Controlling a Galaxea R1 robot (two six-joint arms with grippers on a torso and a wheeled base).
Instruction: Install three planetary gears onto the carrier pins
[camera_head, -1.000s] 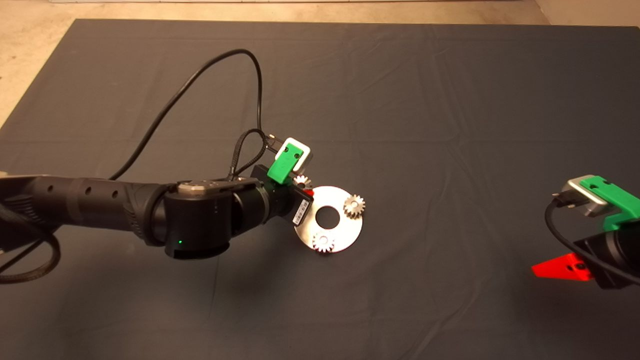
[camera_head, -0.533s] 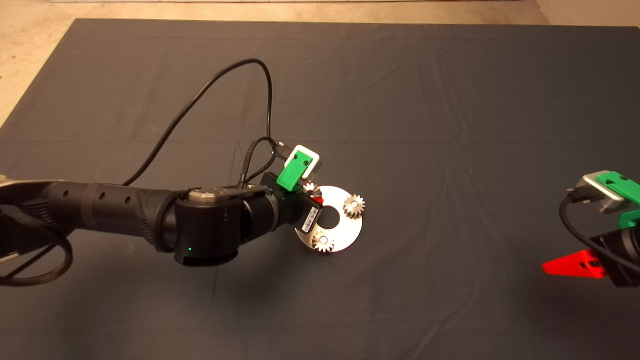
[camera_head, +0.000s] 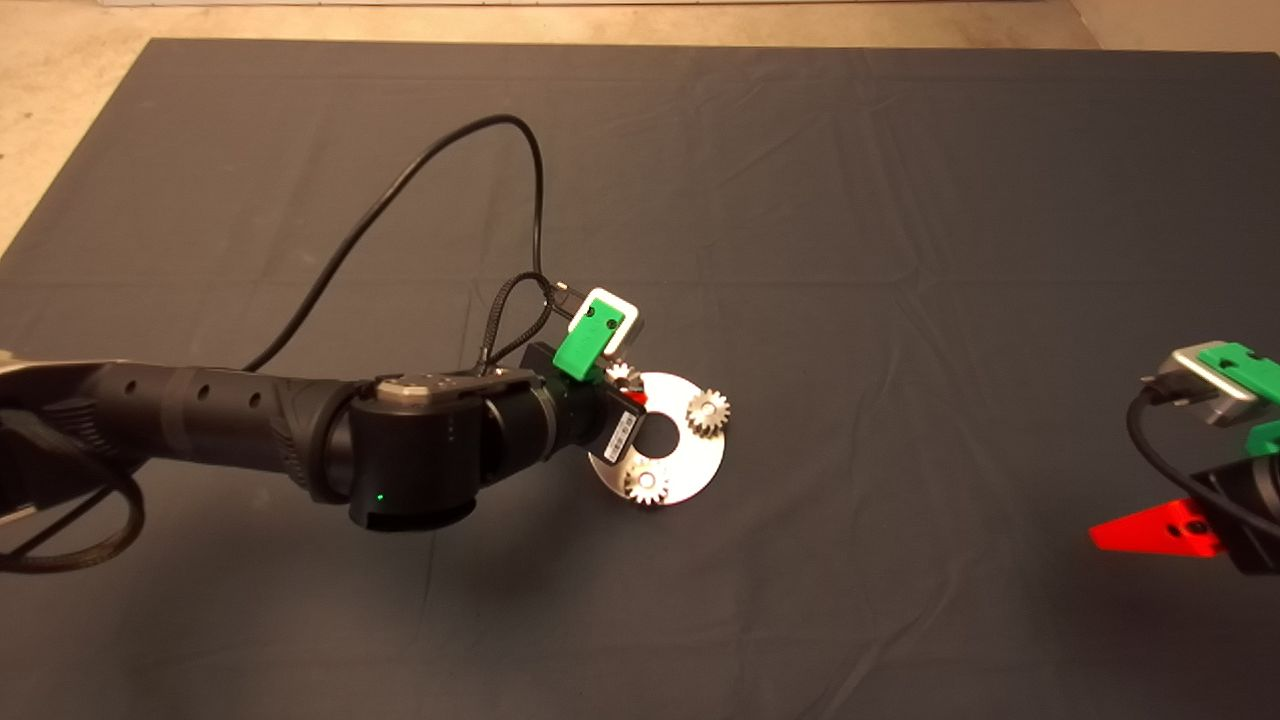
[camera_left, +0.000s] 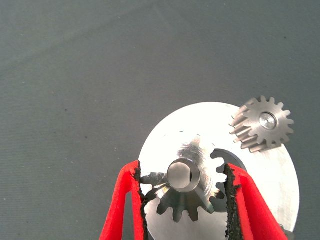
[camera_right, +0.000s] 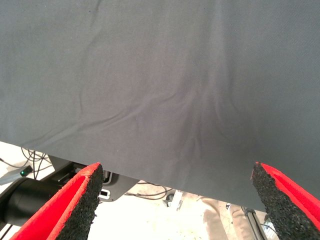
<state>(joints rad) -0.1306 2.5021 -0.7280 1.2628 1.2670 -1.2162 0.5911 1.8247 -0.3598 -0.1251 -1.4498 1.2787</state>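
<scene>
Our left gripper (camera_left: 184, 200) pinches the third gear (camera_left: 186, 186) between its pads over the disc (camera_head: 690, 455), and we judge the bore should sit square over its pin, which the gear hides, before we ease down and let go. The other two gears (camera_head: 708, 411) (camera_head: 646, 485) sit on the disc's rim, silvery with short pointed teeth, one showing a pin (camera_left: 267, 120) in its bore. Our right gripper (camera_right: 180, 200) waits wide and empty at the mat's (camera_head: 900, 250) edge.
</scene>
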